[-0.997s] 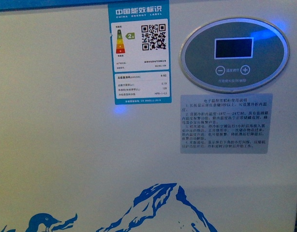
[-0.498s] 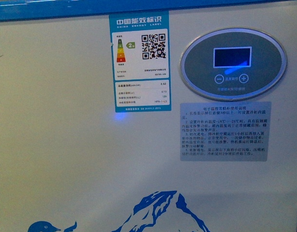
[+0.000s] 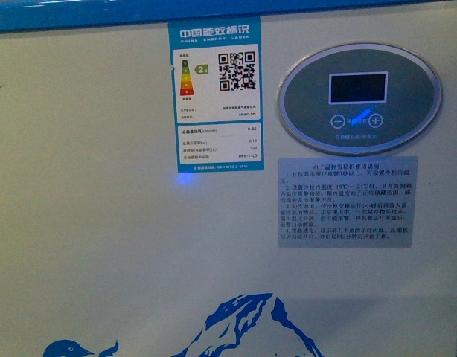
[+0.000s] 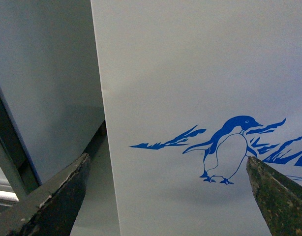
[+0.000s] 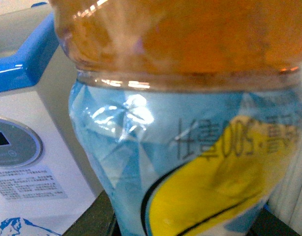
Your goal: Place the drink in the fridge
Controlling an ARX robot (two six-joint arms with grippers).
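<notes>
Fridge (image 3: 102, 245) front ahead — left end effector (image 4: 166, 158) released, right end effector (image 5: 188, 223) grasping vertical drink (image 5: 190, 147).

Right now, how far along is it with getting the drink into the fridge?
Done: the drink seems picked up; it fills the right wrist view, beside the fridge. In hand: the robot faces the fridge's front wall, and the left gripper is open and empty. Left: the drink is not yet inside; only the fridge's outside shows.

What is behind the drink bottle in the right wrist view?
Behind the drink bottle shows the fridge: its blue top rim, oval control panel and instruction sticker. The bottle fills most of the frame, covering much of what is behind it.
</notes>
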